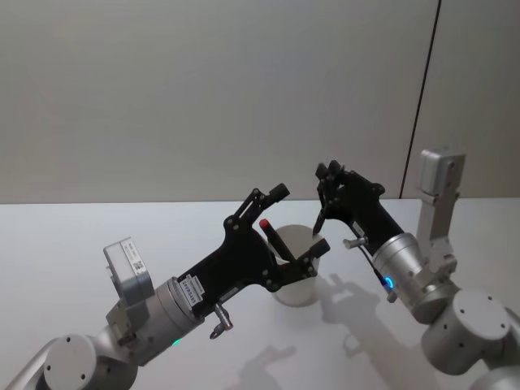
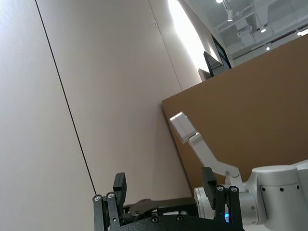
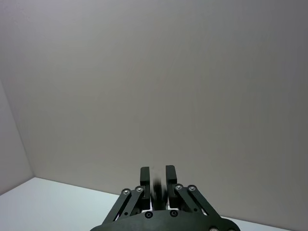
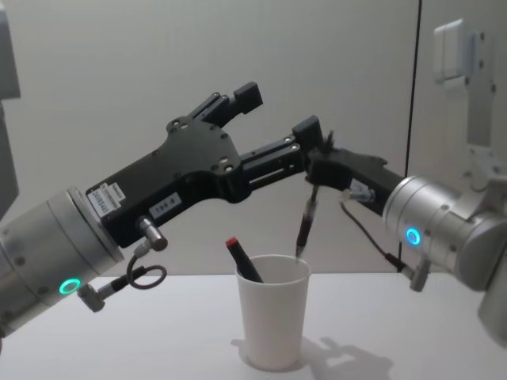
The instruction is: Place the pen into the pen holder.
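Note:
The pen holder, a white paper cup [image 4: 273, 317] [image 1: 298, 284], stands on the table between my two arms. A dark pen with a red end [image 4: 242, 257] [image 1: 271, 236] leans inside it. My right gripper [image 4: 319, 164] [image 1: 329, 173] [image 3: 157, 177] is above the cup, shut on a second dark pen [image 4: 305, 222] [image 1: 322, 218]. That pen hangs almost upright, its lower tip at the cup's rim. My left gripper [image 4: 276, 109] [image 1: 301, 219] [image 2: 163, 184] is open, raised beside the cup, with nothing between its fingers.
The white table [image 1: 65, 236] runs back to a plain grey wall [image 1: 203, 89]. A white upright post of the right arm [image 1: 439, 195] rises at the right.

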